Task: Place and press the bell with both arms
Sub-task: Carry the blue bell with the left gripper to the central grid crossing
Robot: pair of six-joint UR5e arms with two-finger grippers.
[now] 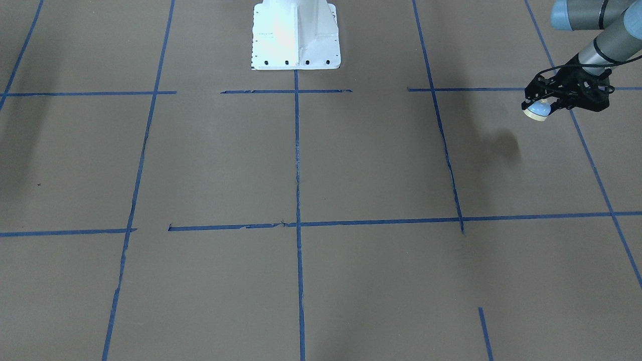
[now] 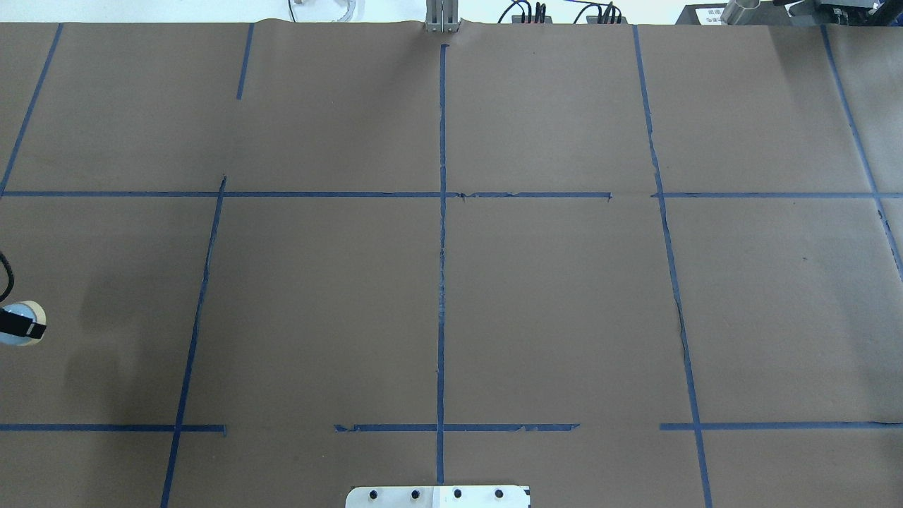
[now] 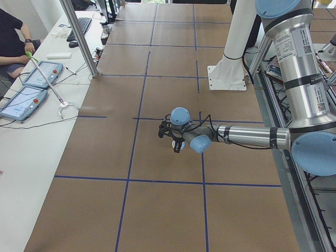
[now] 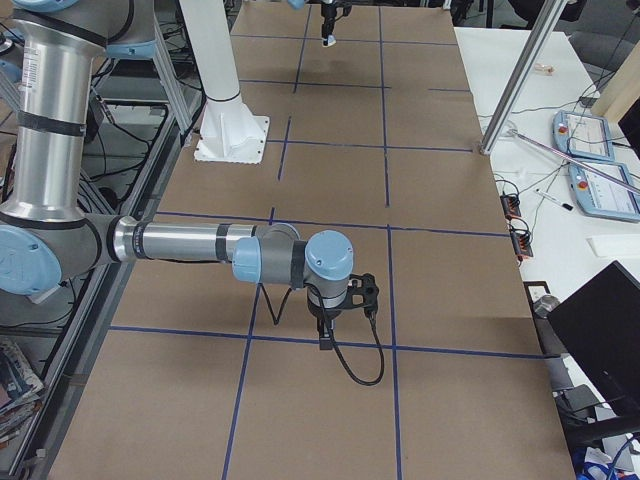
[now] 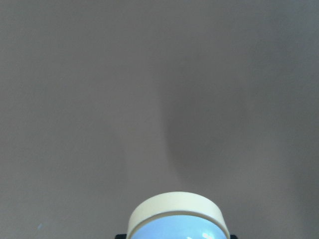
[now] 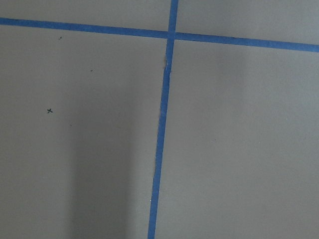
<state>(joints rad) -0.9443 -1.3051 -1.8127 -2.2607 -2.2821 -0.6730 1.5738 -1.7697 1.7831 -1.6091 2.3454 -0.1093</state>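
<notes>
The small light-blue bell [image 1: 535, 111] with a cream base rim hangs tilted in my left gripper [image 1: 539, 104], held above the brown table. The left gripper is shut on it. In the overhead view the bell [image 2: 23, 312] shows at the far left edge with a black finger [image 2: 15, 325] across it. The left wrist view shows the bell's cream rim [image 5: 175, 211] at the bottom, over bare paper. My right gripper [image 4: 326, 334] shows only in the exterior right view, pointing down near the table; I cannot tell whether it is open or shut.
The table is covered in brown paper with blue tape lines [image 2: 441, 282]. The white bolted pedestal [image 1: 296, 35] stands at the robot's side. Operators' desks with tablets [image 3: 31, 86] lie along the far side.
</notes>
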